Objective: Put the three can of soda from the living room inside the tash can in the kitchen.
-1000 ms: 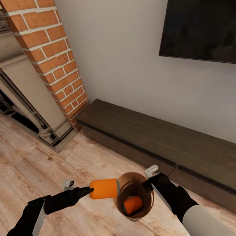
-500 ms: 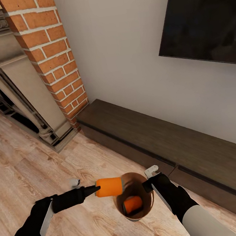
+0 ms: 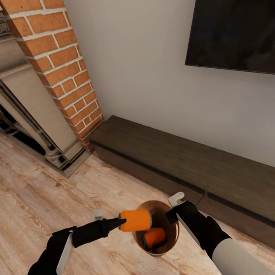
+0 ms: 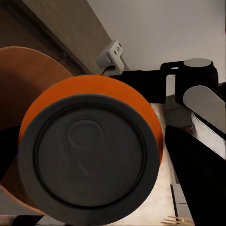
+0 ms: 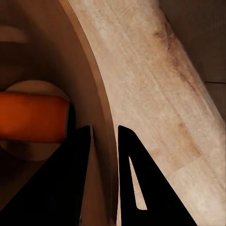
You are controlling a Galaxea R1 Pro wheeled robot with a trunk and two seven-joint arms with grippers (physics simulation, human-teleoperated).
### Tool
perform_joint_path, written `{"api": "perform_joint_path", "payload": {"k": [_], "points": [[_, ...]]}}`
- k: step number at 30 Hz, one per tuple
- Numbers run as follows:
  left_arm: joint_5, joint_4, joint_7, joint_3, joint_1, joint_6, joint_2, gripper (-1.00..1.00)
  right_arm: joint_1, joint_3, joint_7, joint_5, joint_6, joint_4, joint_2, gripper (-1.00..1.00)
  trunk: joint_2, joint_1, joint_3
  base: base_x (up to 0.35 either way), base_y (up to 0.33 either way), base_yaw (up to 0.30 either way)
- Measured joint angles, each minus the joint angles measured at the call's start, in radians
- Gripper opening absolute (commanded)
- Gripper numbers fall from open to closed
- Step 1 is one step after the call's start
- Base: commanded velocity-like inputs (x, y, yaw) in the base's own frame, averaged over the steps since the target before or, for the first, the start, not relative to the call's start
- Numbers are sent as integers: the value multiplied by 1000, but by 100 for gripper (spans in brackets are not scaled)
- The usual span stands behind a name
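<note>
Orange soda can (image 3: 136,220) clamped sideways in left gripper (image 3: 122,221) over trash can (image 3: 171,241) rim | rim pinched by right gripper (image 3: 172,214) | second can (image 3: 155,237) inside | risk: early release bounces can off rim

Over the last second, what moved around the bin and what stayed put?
The left claw, shut on a can of soda, carried it sideways from beside the trash can to over its rim. The right claw stayed clamped on the far rim, the second can stayed lying inside, and the camera did not shift.
</note>
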Motion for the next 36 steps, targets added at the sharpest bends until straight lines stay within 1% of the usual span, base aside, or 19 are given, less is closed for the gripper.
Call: {"api": "perform_joint_path", "payload": {"k": [3, 7, 8, 9, 10, 11, 12, 13, 14, 17, 18, 21, 25, 32, 33, 34, 35, 36], "points": [[-1, 0, 24, -14, 0, 0, -6, -100, -3, 0, 0, 2, 1, 0, 0, -100, 0, 0, 0, 0, 0, 0], [-2, 0, 32, -17, 0, -1, -11, -100, -4, 0, 0, 1, 1, 0, 0, -100, 0, 0, 0, 0, 0, 0], [-20, 0, 34, -19, 0, -1, -14, -100, -4, 0, -1, 1, 1, 0, 1, -100, 0, 0, 0, 0, 0, 0], [-26, 0, 34, -19, 0, 0, -15, -100, -4, 0, -2, 1, 1, 0, 1, -100, 0, 0, 0, 0, 0, 0], [-42, -1, 34, -19, 0, -1, -22, -100, -4, 0, -9, -3, 1, 0, 1, -100, 0, 0, 0, 0, 0, 0], [-66, -1, 34, -19, 0, -1, -33, -100, -4, 0, -25, -9, 1, -1, 1, -100, 0, 0, 0, 0, 0, 0], [-81, -1, 34, -19, 0, 0, -40, -100, -4, 0, -37, -2, 1, -1, 1, -100, 0, 0, 0, 0, 0, 0], [-88, -1, 34, -19, 0, 0, -43, -100, -4, 0, -42, 10, 2, 0, 1, -100, 0, 0, 0, 0, 0, 0], [-99, -1, 35, -19, 0, -1, -49, -100, -4, 0, -48, 13, 2, 0, 2, -100, 0, 0, 0, 0, 0, 0], [-117, -1, 34, -19, 0, -1, -58, -100, -4, 0, -52, -10, 1, 0, 5, -100, 0, 0, 0, 0, 0, 0], [-125, -1, 34, -19, 0, 0, -61, -100, -4, 0, -54, -12, 1, 0, 6, -100, 0, 0, 0, 0, 0, 0], [-132, -2, 34, -18, 0, 0, -64, -100, -4, 0, -56, 3, 2, 0, 9, -100, 0, 0, 0, 0, 0, 0], [-138, -2, 35, -18, 0, -1, -66, -100, -4, 0, -56, -7, 2, 0, 17, -100, 0, 0, 0, 0, 0, 0], [-140, -1, 36, -18, 0, 0, -67, -100, -4, 0, -57, -3, 3, 0, 21, -100, 0, 0, 0, 0, 0, 0], [-140, -1, 43, -18, 0, 0, -67, -100, -4, 0, -57, -3, 3, 0, 21, -100, 0, 0, 0, 0, 0, 0], [-141, -2, 92, -18, 0, -1, -67, -100, -4, 0, -57, -4, 3, 0, 21, -100, 0, 0, 0, 0, 0, 0], [-139, -3, 116, -18, 0, 0, -67, -100, -4, 0, -57, -3, 3, 0, 21, -100, 0, 0, 0, 0, 0, 0], [-138, -3, 160, -18, 0, -1, -67, -100, -4, 0, -57, -3, 3, 0, 21, -100, 0, 0, 0, 0, 0, 0]]}}
